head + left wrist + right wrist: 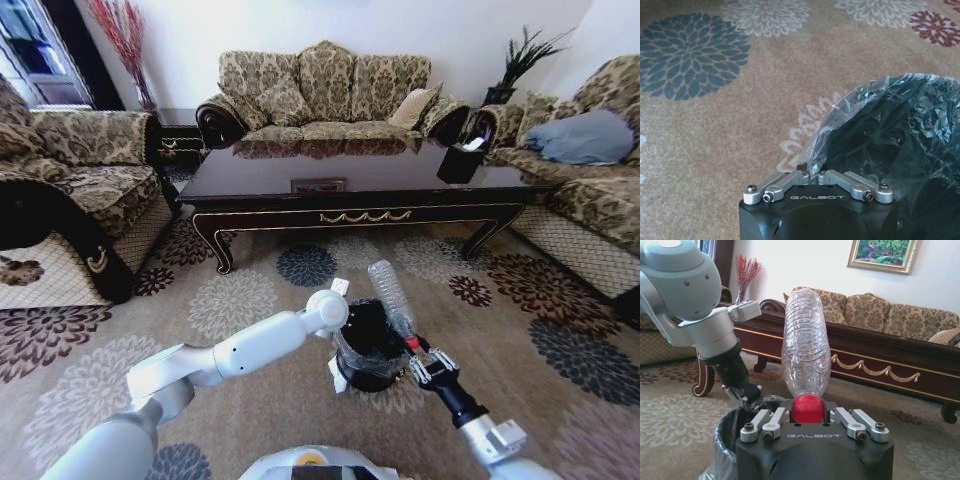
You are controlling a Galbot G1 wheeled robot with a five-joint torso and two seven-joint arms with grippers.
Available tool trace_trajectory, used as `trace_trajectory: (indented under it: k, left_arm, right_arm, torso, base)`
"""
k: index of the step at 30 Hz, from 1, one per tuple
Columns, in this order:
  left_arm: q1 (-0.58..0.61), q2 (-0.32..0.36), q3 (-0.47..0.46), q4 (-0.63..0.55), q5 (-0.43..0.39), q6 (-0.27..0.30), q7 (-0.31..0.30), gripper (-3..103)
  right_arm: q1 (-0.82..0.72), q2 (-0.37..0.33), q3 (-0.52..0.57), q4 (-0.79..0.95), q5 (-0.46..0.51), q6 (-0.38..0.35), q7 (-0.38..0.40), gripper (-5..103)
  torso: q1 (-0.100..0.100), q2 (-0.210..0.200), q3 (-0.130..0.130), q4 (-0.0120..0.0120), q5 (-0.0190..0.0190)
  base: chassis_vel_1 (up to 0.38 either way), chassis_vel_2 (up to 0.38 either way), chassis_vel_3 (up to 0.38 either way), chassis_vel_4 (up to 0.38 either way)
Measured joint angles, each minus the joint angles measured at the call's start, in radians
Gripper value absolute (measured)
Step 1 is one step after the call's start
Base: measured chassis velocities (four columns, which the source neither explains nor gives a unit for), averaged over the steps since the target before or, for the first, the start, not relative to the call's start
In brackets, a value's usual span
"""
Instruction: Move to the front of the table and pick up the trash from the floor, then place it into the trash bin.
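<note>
**Two arms at the bin: one steadies the liner, one carries the bottle**

The long, low, glossy dark wood surface (360, 185) with gold scroll trim stands well beyond the work, on a patterned floral carpet (250, 300). Nearer the robot, the small round black trash bin (368, 345) with a thin clear plastic liner sits on the carpet between both arms. The left tool (814, 175) is pinched closed on the liner's rim, apparently to hold the bin steady and its mouth open. The right tool (428, 366) grips the red cap of a clear ribbed plastic bottle (391, 295), the trash, just beside the bin's rim. The bottle's long axis runs nearly level, cap at the tool, base pointing away toward the surface.
</note>
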Motion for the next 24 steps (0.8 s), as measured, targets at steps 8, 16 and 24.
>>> trace_trajectory:
  k: [8,16,24]
  left_arm:
    - [0.002,0.003,0.008,-0.015,0.000,0.000,-0.010,2]
    - [0.005,0.010,0.014,-0.029,-0.008,0.000,-0.021,2]
    - [0.009,0.038,0.017,-0.051,-0.007,0.000,-0.023,2]
  right_arm:
    - [0.024,-0.011,-0.013,-0.023,-0.001,-0.009,0.005,30]
    - [0.037,-0.017,-0.024,-0.030,0.002,-0.021,0.007,30]
    - [0.034,-0.012,-0.031,-0.024,0.004,-0.029,0.007,57]
  torso:
    - [0.000,0.000,0.000,0.0000,-0.0001]
    - [0.000,0.000,0.000,0.0000,-0.0001]
    - [0.000,0.000,0.000,0.0001,-0.0001]
  base:
    - [0.000,0.000,0.000,0.000]
    - [0.000,0.000,0.000,0.000]
    - [0.000,0.000,0.000,0.000]
